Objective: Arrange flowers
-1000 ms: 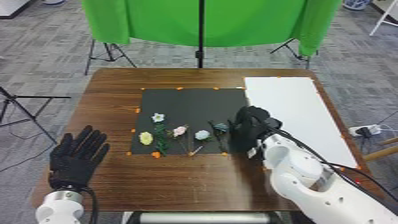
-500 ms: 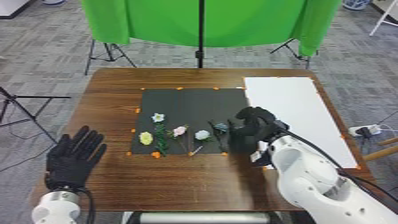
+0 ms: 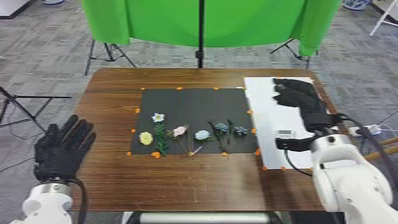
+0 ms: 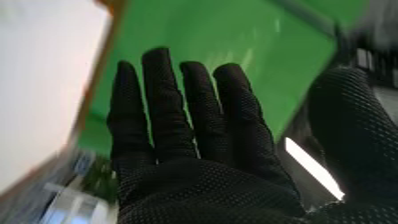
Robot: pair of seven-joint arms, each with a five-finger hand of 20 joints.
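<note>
i had my left hand by the table's edge, straight-fingered, likely leaving working room. the flowers lay spaced across the black mat, probably to keep stems untangled. farther off, my right hand, open and empty, was above the white sheet.

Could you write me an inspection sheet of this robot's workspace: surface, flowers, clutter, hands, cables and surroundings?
Surface: brown table with a black sheet and, to its right, a white sheet.
Job's things: yellow flower, white flower, pink flower, pale flower and two bluish flowers, all on the black sheet.
Clutter: small orange marks around the black sheet.
Robot hands: left hand open at the table's left; right hand open above the white sheet, holding nothing.
Cables: black cables along both arms.
Surroundings: green cloth, black stands, gray carpet.
</note>
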